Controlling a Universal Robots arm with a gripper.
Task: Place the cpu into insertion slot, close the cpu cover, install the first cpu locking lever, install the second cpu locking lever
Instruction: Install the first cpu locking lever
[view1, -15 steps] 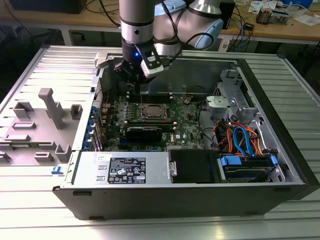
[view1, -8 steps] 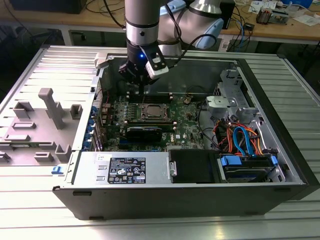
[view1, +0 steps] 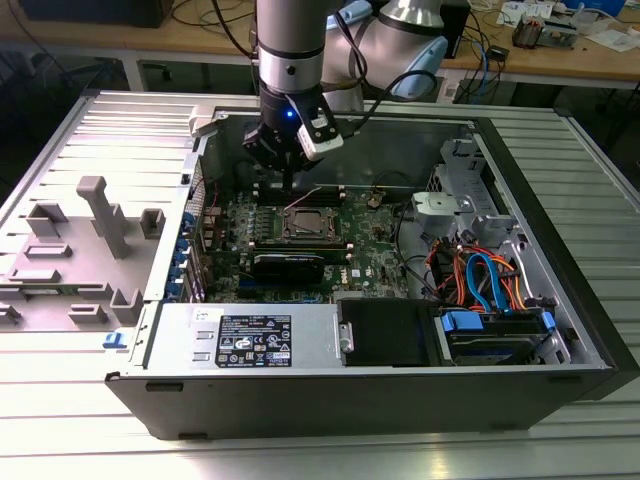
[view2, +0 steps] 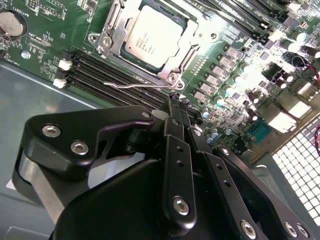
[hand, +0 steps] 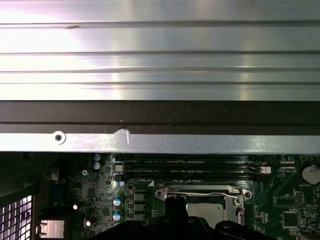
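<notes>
One arm's gripper (view1: 287, 178) hangs inside the open computer case (view1: 560, 250) in the exterior view, just at 11 o'clock of the socket, where the cpu (view1: 306, 222) lies on the motherboard (view1: 380, 250); second wrist view: fingers (view2: 175, 117) pressed together, holding nothing, tips beside a raised locking lever (view2: 137, 85), the cpu cover (view2: 112, 30) closed around the chip at 12 o'clock; first wrist view: socket at 6 o'clock below the case wall (hand: 160, 142).
</notes>
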